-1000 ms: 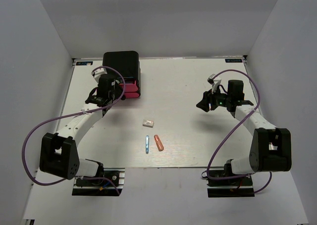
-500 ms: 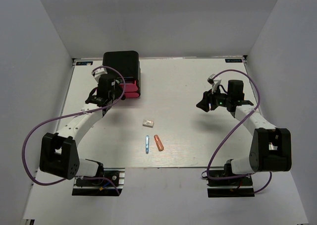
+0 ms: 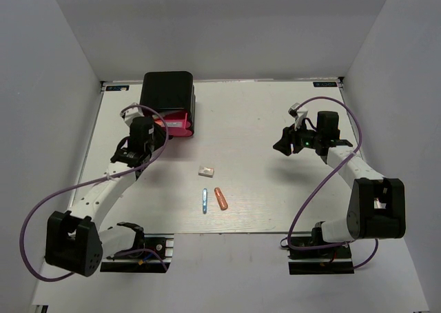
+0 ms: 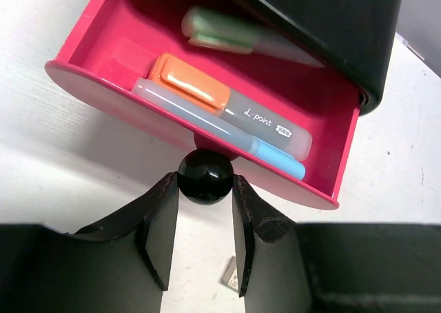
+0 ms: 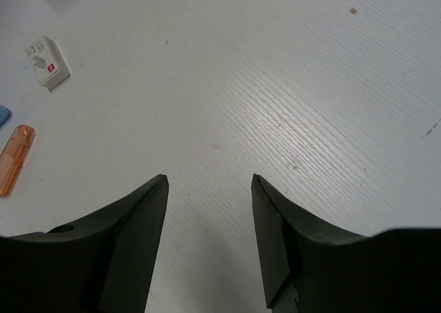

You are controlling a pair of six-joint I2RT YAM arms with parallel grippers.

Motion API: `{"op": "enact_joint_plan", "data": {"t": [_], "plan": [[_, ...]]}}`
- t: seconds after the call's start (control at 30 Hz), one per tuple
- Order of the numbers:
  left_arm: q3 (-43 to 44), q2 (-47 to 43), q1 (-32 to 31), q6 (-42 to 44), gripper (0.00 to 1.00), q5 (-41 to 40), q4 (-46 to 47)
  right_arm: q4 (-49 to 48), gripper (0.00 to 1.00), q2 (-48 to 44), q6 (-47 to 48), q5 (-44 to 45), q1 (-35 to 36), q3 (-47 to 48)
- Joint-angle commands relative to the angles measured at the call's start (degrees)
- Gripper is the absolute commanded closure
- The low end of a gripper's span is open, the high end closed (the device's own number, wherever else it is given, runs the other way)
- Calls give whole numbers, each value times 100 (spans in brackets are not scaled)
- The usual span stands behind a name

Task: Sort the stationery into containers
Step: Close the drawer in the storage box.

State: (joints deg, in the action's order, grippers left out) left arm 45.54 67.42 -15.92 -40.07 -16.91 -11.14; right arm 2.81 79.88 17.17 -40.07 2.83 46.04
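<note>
Open pink drawer [image 4: 83,75] holds three markers [image 4: 227,106]; left end effector [image 4: 204,186] clamped on its black knob [image 4: 204,175]; right end effector [image 5: 209,182] spread apart, empty, over bench [image 5: 310,85].

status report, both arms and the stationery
Left end effector shut on knob, drawer open. Right end effector open, empty. Eraser, pen, orange marker on table, unobstructed.

Green-tipped marker [image 4: 220,30] half under black box [image 4: 331,23]

The top view looks down from behind the arm bases over the whole white counter [image 3: 262,189]. The left wrist view sits close on the open pink drawer [image 4: 138,16]. The right wrist view shares the white eraser block [image 5: 47,63] with the top.
</note>
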Motion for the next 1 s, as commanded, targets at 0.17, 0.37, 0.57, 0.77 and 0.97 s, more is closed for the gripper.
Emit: {"op": "enact_joint_plan", "data": {"t": [0.17, 0.37, 0.57, 0.77, 0.97], "plan": [[86, -291, 28, -62, 93, -120, 129, -175, 42, 19, 67, -97, -11, 72], [543, 350, 28, 43, 91, -120, 331, -149, 42, -51, 76, -71, 7, 80], [1053, 1009, 28, 96, 91, -120, 454, -131, 42, -69, 111, -53, -28, 63], [1352, 1335, 28, 96, 90, -313, 507, -123, 42, -86, 129, -18, -28, 37], [1537, 1529, 28, -18, 85, -366, 454, -114, 42, -86, 155, -27, -19, 19]]}}
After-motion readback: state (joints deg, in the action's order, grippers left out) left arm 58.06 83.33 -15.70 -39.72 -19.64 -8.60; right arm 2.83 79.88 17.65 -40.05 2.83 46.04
